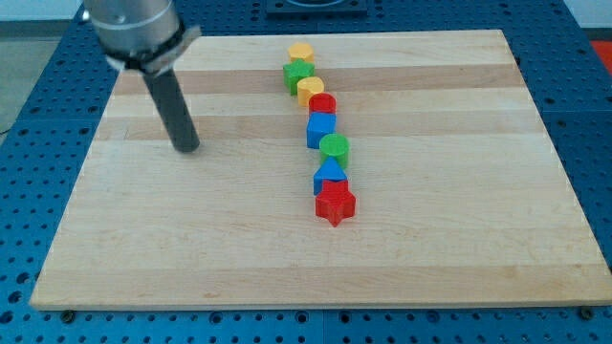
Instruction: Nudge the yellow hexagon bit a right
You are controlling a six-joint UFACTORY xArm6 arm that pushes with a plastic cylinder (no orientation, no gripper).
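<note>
Blocks stand in one touching chain on the wooden table (459, 239), running from 12 o'clock toward centre. Order from the far end: yellow hexagon (301, 52), green block (298, 74), second yellow block (310, 90), red cylinder (322, 103), blue block (320, 129), green cylinder (335, 148), blue triangle (330, 175), red star (335, 203). My tool is a plain rod with nothing to open or close; my tip (187, 149) rests at 9 o'clock of the chain, well apart, touching no block.
</note>
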